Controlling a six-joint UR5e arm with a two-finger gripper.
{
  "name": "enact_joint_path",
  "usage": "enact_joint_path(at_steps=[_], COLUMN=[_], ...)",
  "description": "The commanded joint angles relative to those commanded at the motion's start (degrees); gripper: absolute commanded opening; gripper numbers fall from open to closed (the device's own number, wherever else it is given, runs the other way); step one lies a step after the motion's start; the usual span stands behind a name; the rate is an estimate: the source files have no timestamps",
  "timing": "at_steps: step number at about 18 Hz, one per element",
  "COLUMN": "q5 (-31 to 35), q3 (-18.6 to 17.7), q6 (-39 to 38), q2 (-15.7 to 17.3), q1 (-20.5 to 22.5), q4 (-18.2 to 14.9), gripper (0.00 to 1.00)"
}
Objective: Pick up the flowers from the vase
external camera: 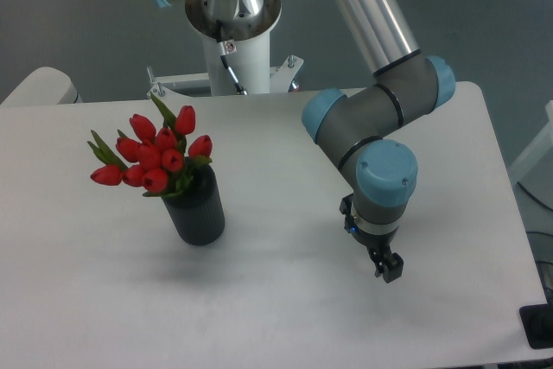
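Observation:
The flowers (154,155), a tight bunch of red tulip buds with green leaves, stand in the vase (197,211), a small dark ribbed cylinder at the left middle of the white table (276,300). The bunch leans to the left over the vase's mouth. My gripper (386,266) hangs at the right of the table, well apart from the vase, pointing down a hand's width above the tabletop. Its fingers are wide open and hold nothing. The wrist hides most of the fingers.
The arm's white base column (235,49) stands at the table's far edge behind the vase. The arm's elbow and forearm (371,114) reach over the right half of the table. The table's right edge is close to the gripper.

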Motion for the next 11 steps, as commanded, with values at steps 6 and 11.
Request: enact_joint_path(at_steps=[6, 11], q5=[0.00, -6.28], q3=[-0.35, -1.40], q6=[0.79, -0.61], q2=[0.09, 3.16], q1=[0.00, 0.52], q4=[0.26, -0.70], gripper=[1.00, 1.00])
